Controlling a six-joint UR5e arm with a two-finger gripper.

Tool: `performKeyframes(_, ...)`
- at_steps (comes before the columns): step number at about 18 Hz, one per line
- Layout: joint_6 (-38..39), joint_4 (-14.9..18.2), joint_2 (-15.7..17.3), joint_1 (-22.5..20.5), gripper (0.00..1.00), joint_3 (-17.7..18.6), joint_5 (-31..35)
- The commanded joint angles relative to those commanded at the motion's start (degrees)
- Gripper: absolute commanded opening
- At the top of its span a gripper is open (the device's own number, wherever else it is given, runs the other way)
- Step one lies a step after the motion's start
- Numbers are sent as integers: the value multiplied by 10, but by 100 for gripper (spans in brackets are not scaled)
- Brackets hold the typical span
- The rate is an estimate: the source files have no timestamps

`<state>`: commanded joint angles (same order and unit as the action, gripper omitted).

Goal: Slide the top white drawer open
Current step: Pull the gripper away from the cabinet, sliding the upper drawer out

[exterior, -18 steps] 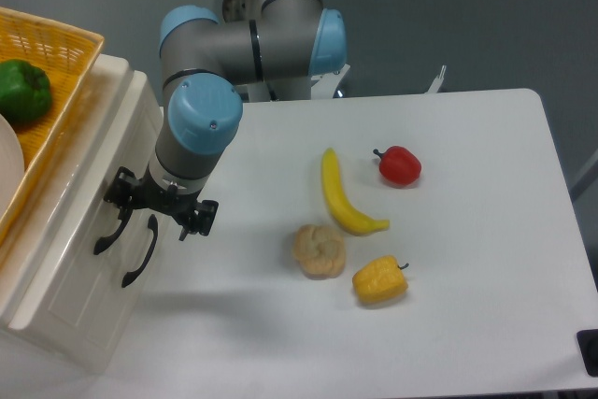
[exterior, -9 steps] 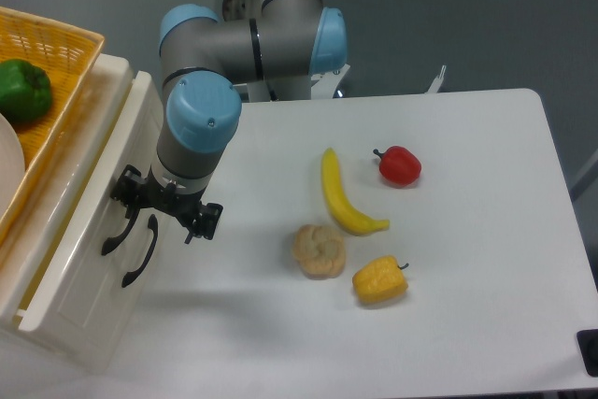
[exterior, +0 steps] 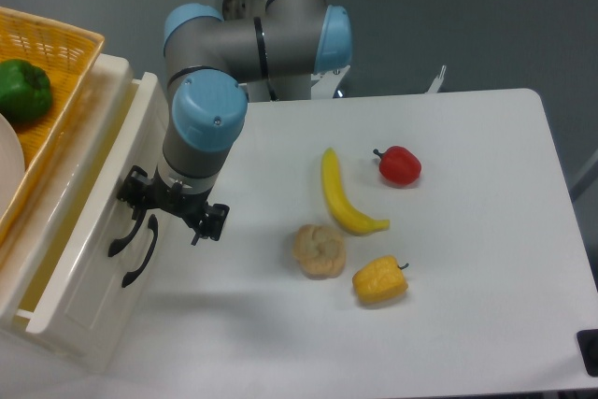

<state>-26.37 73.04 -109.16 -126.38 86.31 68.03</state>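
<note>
The glossy cream-white plastic top drawer sits at the left edge of the view, the upper of two in a white cabinet. It stands partly pulled out: its front panel is clear of the cabinet body, and a strip of the drawer's interior shows between panel and cabinet top. The front is panelled, with a raised rim along its upper edge. A curved black handle is fixed to the front; a second curved black handle on the lower drawer front lies just beside and below it.

The black two-finger tool is at the upper handle, its fingers set on either side of the handle's top end. It is fully open, not closed on that handle, though the handle's top end is partly hidden by the tool body. The grey and blue robot arm reaches down to it from the top of the view.

On the cabinet top rests a yellow woven basket holding a green bell pepper; the edge of a white plate shows at the far left.

On the white surface, well apart from the drawer, lie a yellow banana, a red pepper, a tan bread roll and a yellow pepper. The roll lies just below the banana's lower end, and the yellow pepper is near the roll.
</note>
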Motion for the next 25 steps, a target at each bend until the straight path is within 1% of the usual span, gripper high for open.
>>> performKeyframes(12,-7,0,-4,-18,100,-6,1)
performKeyframes(25,-11,0,-7,-55,100,-18,1)
